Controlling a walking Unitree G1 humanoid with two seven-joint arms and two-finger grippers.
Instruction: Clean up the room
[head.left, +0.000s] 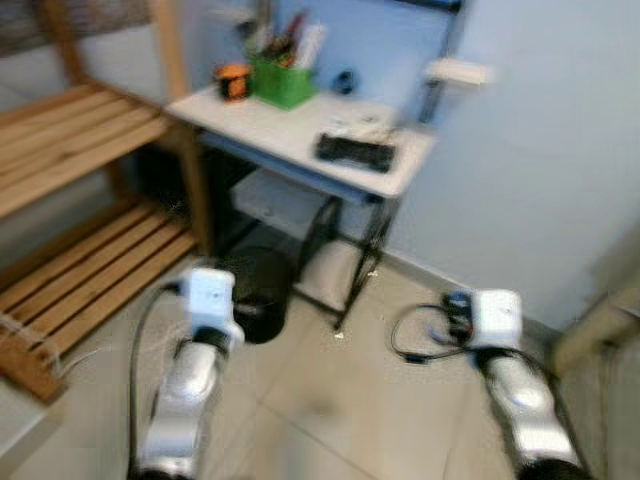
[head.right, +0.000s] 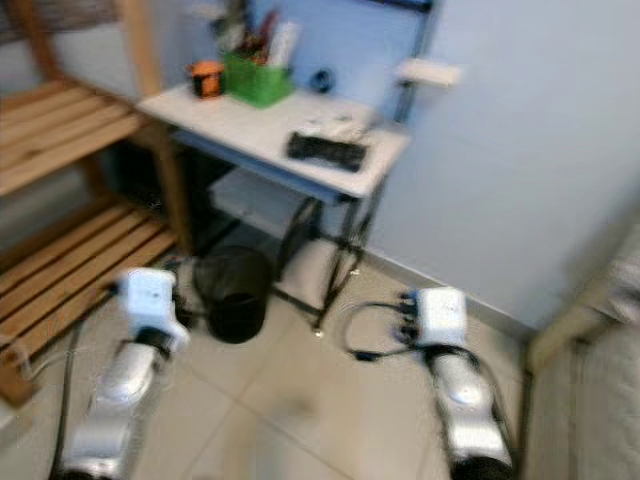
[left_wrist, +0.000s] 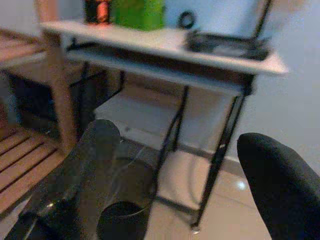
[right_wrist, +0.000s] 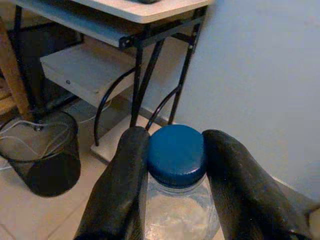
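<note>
My right gripper (right_wrist: 176, 145) is shut on a clear plastic bottle (right_wrist: 175, 212), its two black fingers (right_wrist: 125, 175) pressed against the sides of the blue cap (right_wrist: 176, 155). The left gripper (left_wrist: 179, 132) is open and holds nothing. A black mesh waste bin (head.left: 258, 290) stands on the tiled floor beside the desk legs, just ahead of my left arm (head.left: 205, 310). My right arm (head.left: 495, 325) reaches forward to the right of the bin. The head views are blurred.
A white desk (head.left: 290, 130) on black legs carries a green holder (head.left: 283, 80), an orange object (head.left: 232, 80) and a flat black item (head.left: 355, 152). A wooden slatted frame (head.left: 80, 130) stands on the left. A black cable (head.left: 415, 340) loops from my right gripper. Beige furniture (head.left: 600, 320) edges the right.
</note>
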